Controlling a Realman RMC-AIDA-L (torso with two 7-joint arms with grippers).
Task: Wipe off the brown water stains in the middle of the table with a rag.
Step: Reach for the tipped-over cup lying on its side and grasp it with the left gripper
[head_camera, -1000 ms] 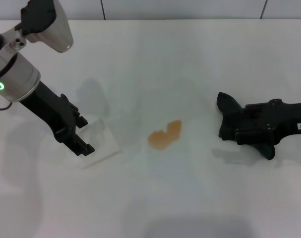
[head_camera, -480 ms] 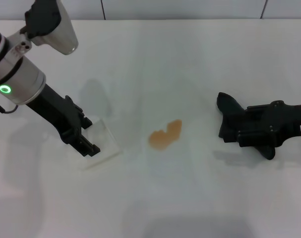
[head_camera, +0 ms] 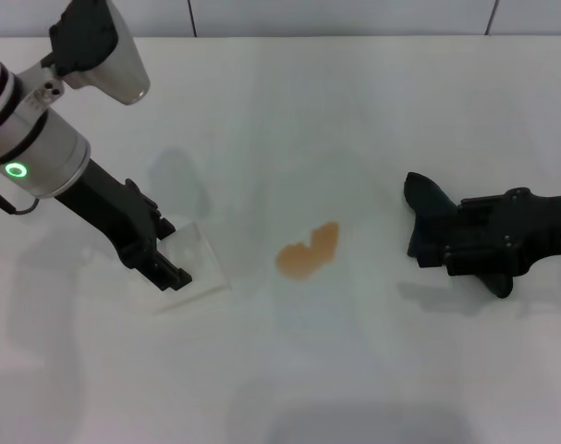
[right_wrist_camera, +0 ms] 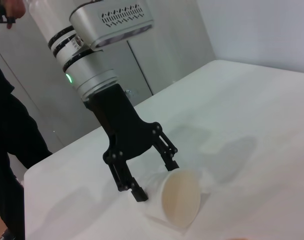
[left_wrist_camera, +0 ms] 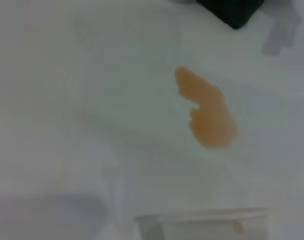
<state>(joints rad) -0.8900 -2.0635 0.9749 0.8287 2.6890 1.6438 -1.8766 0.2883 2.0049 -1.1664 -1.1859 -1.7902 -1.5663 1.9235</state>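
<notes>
White and smooth, the broad flat tabletop (head_camera: 354,370) is bare along its near edge. Toward its middle lies the small orange-brown see-through water stain with a lobed outline (head_camera: 309,250). Toward the left edge, well apart from the stain, a translucent white plastic cup (head_camera: 195,264) lies on its side. The black left gripper (head_camera: 172,250) is at the cup with its fingers spread wide; whether they touch the cup cannot be told. Toward the right edge, also well apart from the stain, the black right gripper (head_camera: 428,236) lies low over the table, pointing at the stain. The matte black cloth rag with pointed corners (head_camera: 420,192) is bunched at its tip, and whether the gripper is clamped on the cloth cannot be told. So the stain sits between the two grippers, touched by neither, and the rag is clear of it. The left wrist view shows the cup's rim (left_wrist_camera: 202,220) close by, the stain (left_wrist_camera: 207,112) beyond it and a dark corner of the rag (left_wrist_camera: 232,12) farther still, details the head view flattens. Only the right wrist view shows the cup's round, pale tan mouth (right_wrist_camera: 181,197) facing across the table, the left gripper's (right_wrist_camera: 156,180) spread fingers, and a person in dark clothing (right_wrist_camera: 6,135) past the table's far-left corner.
</notes>
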